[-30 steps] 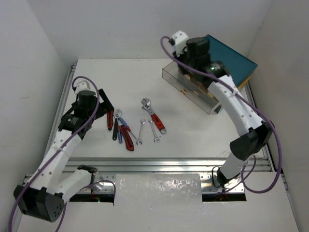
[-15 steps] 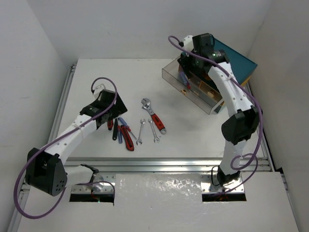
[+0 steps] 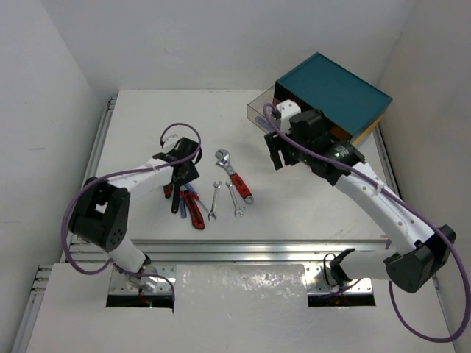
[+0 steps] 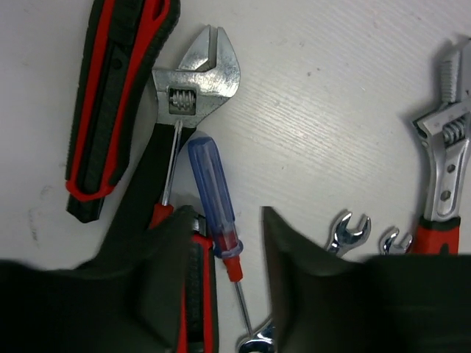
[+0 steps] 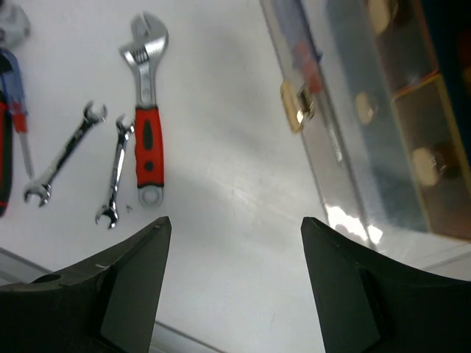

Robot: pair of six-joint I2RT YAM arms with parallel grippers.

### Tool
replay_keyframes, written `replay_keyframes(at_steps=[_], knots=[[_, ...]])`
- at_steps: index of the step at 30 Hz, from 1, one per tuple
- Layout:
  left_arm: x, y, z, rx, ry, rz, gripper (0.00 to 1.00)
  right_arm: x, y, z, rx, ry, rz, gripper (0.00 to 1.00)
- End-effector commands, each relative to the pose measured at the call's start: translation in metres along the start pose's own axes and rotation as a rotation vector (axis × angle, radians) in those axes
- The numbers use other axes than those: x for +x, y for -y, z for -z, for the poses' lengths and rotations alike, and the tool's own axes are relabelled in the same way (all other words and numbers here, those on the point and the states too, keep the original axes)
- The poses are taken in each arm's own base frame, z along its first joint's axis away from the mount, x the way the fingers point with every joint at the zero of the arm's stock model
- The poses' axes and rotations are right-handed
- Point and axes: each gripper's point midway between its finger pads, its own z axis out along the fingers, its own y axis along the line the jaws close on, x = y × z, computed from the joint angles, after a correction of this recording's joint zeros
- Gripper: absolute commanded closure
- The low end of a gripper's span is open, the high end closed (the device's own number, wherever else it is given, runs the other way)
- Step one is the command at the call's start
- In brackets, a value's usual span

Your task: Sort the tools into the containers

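Red-handled wrench (image 3: 234, 175), axis near-to-far, head farthest.

**Bright steel, glossy plastic, a matt bench**

The bench (image 4: 353, 88) is white and matt, with a fine streaked grain. The small wrench (image 4: 197, 73), the red-handled wrench (image 5: 146, 118) and the spanners (image 5: 62, 154) show bright polished metal. The screwdriver (image 4: 211, 195) has a clear blue, glossy plastic handle. The utility knives have matt, rubbery-looking black and red grips. The drawer (image 5: 331, 147) is smoky see-through plastic with a gloss; the chest (image 3: 331, 92) top is matt teal.
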Motion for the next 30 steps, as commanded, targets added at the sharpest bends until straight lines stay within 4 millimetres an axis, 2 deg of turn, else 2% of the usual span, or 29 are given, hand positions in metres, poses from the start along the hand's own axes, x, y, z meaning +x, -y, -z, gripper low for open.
replay_keyframes(at_steps=[1, 4, 9, 13, 14, 16, 17, 19, 20, 22, 23, 24, 25, 26, 28, 29, 30], knots=[[-0.016, 0.021, -0.006, 0.032, 0.045, 0.046, 0.66, 0.013, -0.010, -0.012, -0.023, 0.017, -0.081, 0.28], [-0.006, 0.022, -0.019, 0.016, 0.014, 0.046, 0.67, 0.030, -0.014, -0.013, -0.034, -0.005, -0.068, 0.28], [0.009, 0.013, -0.035, -0.035, -0.012, 0.046, 0.65, 0.032, -0.017, -0.010, -0.057, 0.003, -0.062, 0.29], [0.017, 0.014, -0.047, -0.041, -0.029, 0.039, 0.64, 0.031, -0.023, -0.012, -0.084, 0.010, -0.062, 0.30], [0.023, 0.015, -0.051, -0.038, -0.049, 0.031, 0.70, 0.032, -0.023, -0.013, -0.087, 0.007, -0.067, 0.30], [0.026, 0.020, -0.055, -0.019, -0.058, 0.029, 0.73, 0.032, -0.028, -0.015, -0.110, 0.014, -0.073, 0.31], [0.030, 0.028, -0.057, 0.018, -0.077, 0.022, 0.82, 0.035, -0.037, -0.017, -0.159, 0.018, -0.082, 0.30], [0.030, 0.034, -0.054, 0.046, -0.082, 0.020, 0.92, 0.035, -0.043, -0.017, -0.187, 0.022, -0.094, 0.30], [0.029, 0.038, -0.052, 0.059, -0.082, 0.023, 0.98, 0.038, -0.056, -0.020, -0.254, 0.032, -0.109, 0.28], [0.020, 0.055, -0.034, 0.144, -0.059, 0.038, 1.00, 0.038, -0.080, -0.016, -0.379, 0.065, -0.182, 0.18], [0.016, 0.063, -0.025, 0.188, -0.047, 0.042, 1.00, 0.040, -0.106, -0.014, -0.537, 0.099, -0.200, 0.05], [0.012, 0.078, -0.002, 0.275, -0.035, 0.046, 1.00, 0.042, -0.118, -0.013, -0.600, 0.089, -0.274, 0.05], [0.007, 0.092, 0.011, 0.353, -0.012, 0.053, 1.00, 0.034, -0.127, -0.015, -0.649, 0.130, -0.302, 0.05], [0.011, 0.106, 0.037, 0.447, -0.010, 0.043, 1.00, 0.047, -0.134, -0.024, -0.666, 0.078, -0.380, 0.04], [0.008, 0.126, 0.064, 0.570, 0.013, 0.053, 1.00, 0.052, -0.135, -0.036, -0.648, 0.058, -0.435, 0.06], [0.020, 0.132, 0.076, 0.615, 0.001, 0.041, 1.00, 0.053, -0.134, -0.043, -0.624, 0.056, -0.463, 0.07], [0.022, 0.139, 0.093, 0.686, -0.010, 0.045, 1.00, 0.054, -0.132, -0.051, -0.592, 0.049, -0.505, 0.10]])
